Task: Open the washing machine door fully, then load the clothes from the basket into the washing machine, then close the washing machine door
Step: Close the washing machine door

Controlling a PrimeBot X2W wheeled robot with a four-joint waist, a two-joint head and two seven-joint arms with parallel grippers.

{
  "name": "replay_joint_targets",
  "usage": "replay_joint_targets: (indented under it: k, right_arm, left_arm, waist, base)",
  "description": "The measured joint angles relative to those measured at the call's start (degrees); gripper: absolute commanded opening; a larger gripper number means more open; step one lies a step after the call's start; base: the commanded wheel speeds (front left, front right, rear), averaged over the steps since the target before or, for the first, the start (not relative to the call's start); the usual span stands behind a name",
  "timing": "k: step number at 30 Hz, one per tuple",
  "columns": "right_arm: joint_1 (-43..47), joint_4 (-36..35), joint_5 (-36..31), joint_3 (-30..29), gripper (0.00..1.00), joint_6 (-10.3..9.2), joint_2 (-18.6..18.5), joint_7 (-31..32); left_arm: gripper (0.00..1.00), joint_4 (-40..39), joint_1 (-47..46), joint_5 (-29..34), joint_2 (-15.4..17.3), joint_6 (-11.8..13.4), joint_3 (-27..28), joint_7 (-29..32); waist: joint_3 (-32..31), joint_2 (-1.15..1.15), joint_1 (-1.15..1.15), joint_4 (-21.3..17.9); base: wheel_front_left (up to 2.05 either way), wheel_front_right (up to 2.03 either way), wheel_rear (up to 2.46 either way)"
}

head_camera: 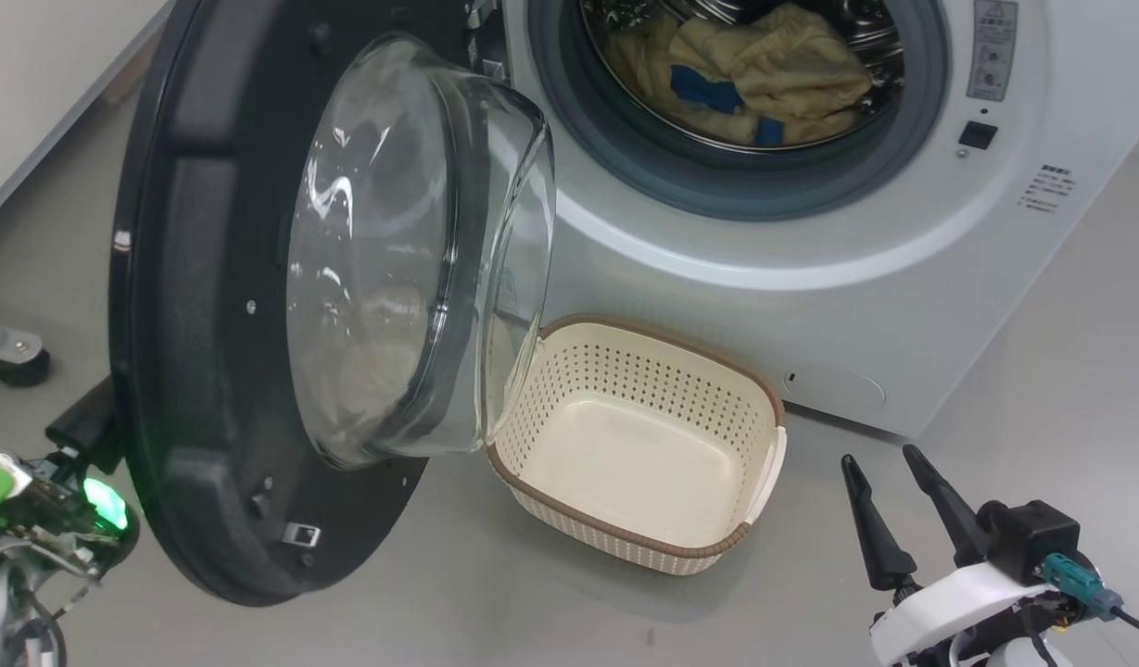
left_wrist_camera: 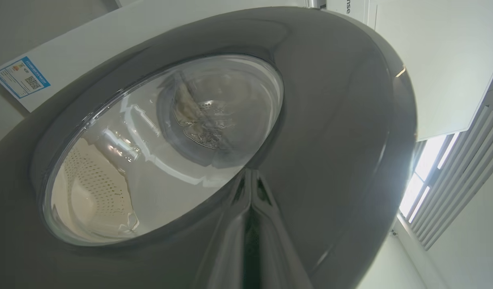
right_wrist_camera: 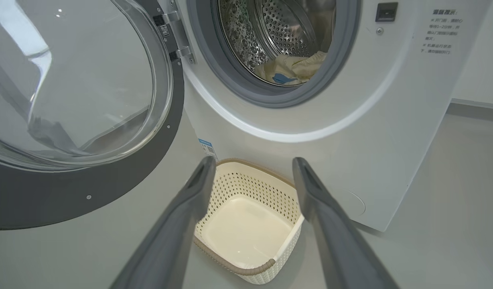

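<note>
The washing machine (head_camera: pixel 810 306) stands with its door (head_camera: pixel 189 371) swung out to the left, glass bowl facing the opening. The cream-yellow clothes (head_camera: pixel 773 74) with blue trim lie inside the steel drum, and they show again as clothes (right_wrist_camera: pixel 294 68) in the right wrist view. On the floor below the opening, the basket (head_camera: pixel 625 371) holds nothing. My left gripper (left_wrist_camera: pixel 251 176) is shut, its tips against the outer face of the door (left_wrist_camera: pixel 342 120), beside the edge of the glass window; my left arm (head_camera: pixel 41 509) sits behind the door's lower edge. My right gripper (head_camera: pixel 879 456) hangs open and holds nothing, right of the basket (right_wrist_camera: pixel 246 180).
A caster wheel (head_camera: pixel 18 366) stands on the grey floor at far left, near a pale wall. A blue label (left_wrist_camera: pixel 21 76) is stuck on the machine's side. Window blinds (left_wrist_camera: pixel 451 180) show beyond the door. Bare floor (head_camera: pixel 1069 371) lies to the machine's right.
</note>
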Motion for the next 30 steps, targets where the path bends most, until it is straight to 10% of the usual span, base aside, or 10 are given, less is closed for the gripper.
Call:
replay_joint_targets:
  k: [30]
  right_arm:
    - [-0.07,0.03,-0.09,-0.33,1.00,0.00,2.64,0.00]
  left_arm:
    - [0.00,-12.41,1.61,5.00,-12.82,0.00,-9.48,-2.01]
  waist:
    - [0.13,0.00,0.00,-13.53]
  base:
    - [0.00,0.00,0.00]
